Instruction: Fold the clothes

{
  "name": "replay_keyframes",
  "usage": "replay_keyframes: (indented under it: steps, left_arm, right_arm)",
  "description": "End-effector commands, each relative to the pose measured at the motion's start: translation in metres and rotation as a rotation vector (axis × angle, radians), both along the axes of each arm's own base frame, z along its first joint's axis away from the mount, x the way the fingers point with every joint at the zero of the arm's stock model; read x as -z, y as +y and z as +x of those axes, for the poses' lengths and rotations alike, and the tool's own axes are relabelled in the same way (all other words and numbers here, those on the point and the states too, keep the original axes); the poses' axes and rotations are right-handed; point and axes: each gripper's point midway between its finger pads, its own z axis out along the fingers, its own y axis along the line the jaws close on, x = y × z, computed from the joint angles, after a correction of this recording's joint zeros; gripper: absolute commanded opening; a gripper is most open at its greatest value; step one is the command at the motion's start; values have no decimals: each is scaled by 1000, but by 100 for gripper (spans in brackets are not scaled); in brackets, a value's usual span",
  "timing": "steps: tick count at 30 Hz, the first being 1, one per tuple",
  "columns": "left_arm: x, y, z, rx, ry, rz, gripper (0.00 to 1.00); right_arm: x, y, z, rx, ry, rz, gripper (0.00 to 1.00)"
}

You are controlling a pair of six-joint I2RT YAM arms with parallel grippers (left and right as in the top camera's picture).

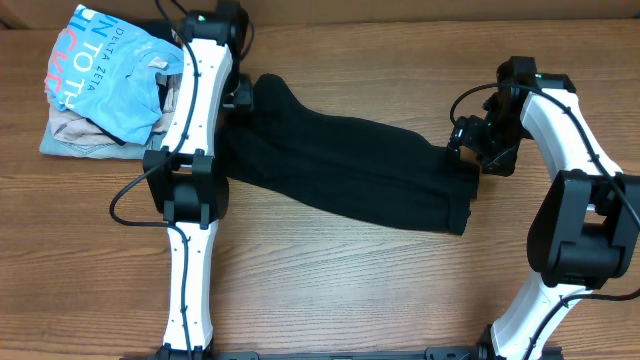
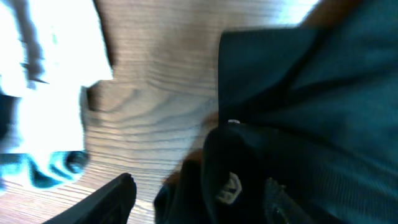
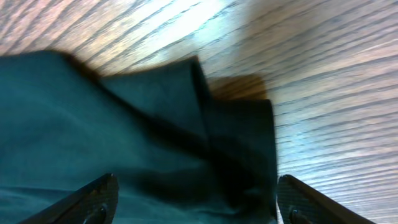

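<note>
At the table's (image 1: pixel 330 300) far left corner, a light blue lettered T-shirt (image 1: pixel 110 70) lies heaped on beige clothes (image 1: pixel 70 135). Left of the table's centre, the left gripper (image 1: pixel 243 97) stands open, one finger (image 2: pixel 115 196) clear of the black garment (image 1: pixel 350 170). The black garment stretches across the table's middle. Toward the table's right side, the right gripper (image 3: pixel 198 182) spreads open above the fabric.

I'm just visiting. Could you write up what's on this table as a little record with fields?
Table: wood-grain top
Black garment: one long rumpled strip across the middle
Left gripper: open, at the garment's left end
Right gripper: open, over the garment's right end
Other clothes: blue lettered T-shirt on beige garments, far-left corner
</note>
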Motion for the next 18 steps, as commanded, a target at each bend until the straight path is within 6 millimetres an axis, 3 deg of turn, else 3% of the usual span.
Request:
replay_keyframes:
  steps: [1,6,9,13,18]
  left_arm:
    - [-95,-6,11,89,-218,-28,72]
    - [-156,-23,0,272,-327,-106,78]
    - [-172,-34,-15,402,-320,-162,82]
    - [-164,-31,-17,447,-290,-211,88]
    - [-115,-14,-13,414,-172,-284,89]
  right_arm:
    - [-10,11,1,-32,-32,67,85]
    - [-13,21,-2,-71,-34,129,85]
    - [-13,21,-4,-71,-23,130,85]
    - [-13,21,-7,-78,-15,131,85]
    - [-13,21,-6,-78,-16,130,88]
